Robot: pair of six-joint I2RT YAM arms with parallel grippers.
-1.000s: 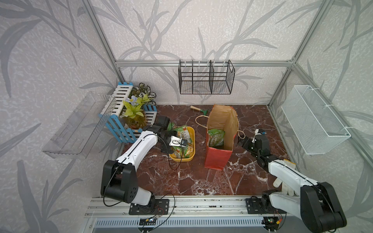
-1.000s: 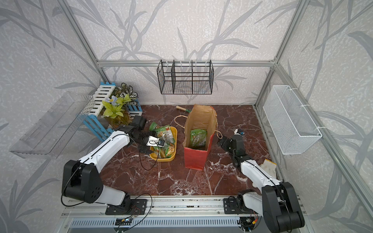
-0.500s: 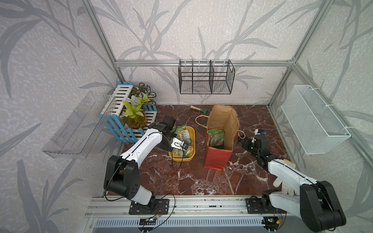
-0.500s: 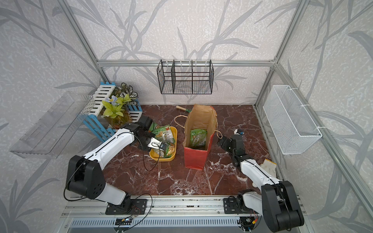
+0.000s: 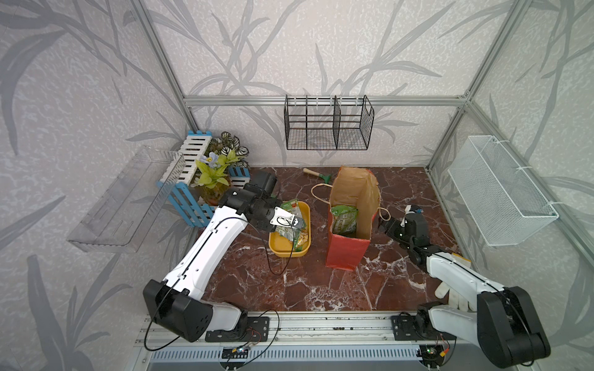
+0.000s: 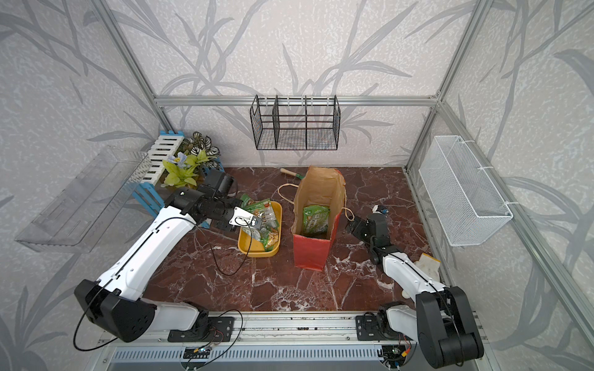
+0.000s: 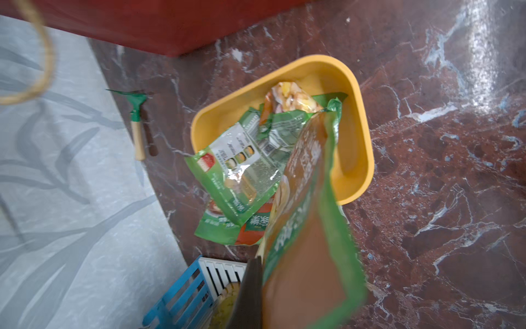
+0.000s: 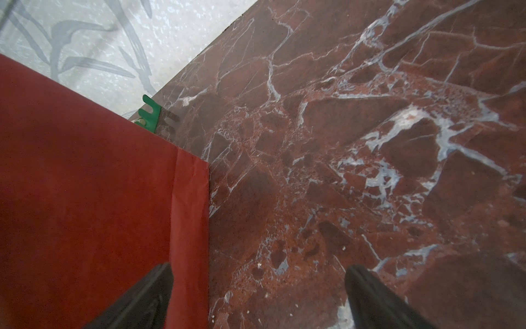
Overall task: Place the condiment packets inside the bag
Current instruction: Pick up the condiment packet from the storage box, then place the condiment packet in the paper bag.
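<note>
On the counter (image 5: 289, 289) the bag (image 5: 347, 253) stands open with one packet (image 5: 344, 220) inside. The yellow tray (image 5: 283, 249) at its nine o'clock holds the other condiment packets (image 7: 239, 171). The left jaws, spread a second ago, now pinch an orange-green packet (image 7: 307, 242) over the tray; lifting it likely comes next. The right jaws stay spread at the bag's three o'clock.

A yellow tray (image 5: 280, 246) sits left of centre; a small green rake (image 5: 316, 174) lies far back; a potted plant (image 5: 214, 180) stands far left.
</note>
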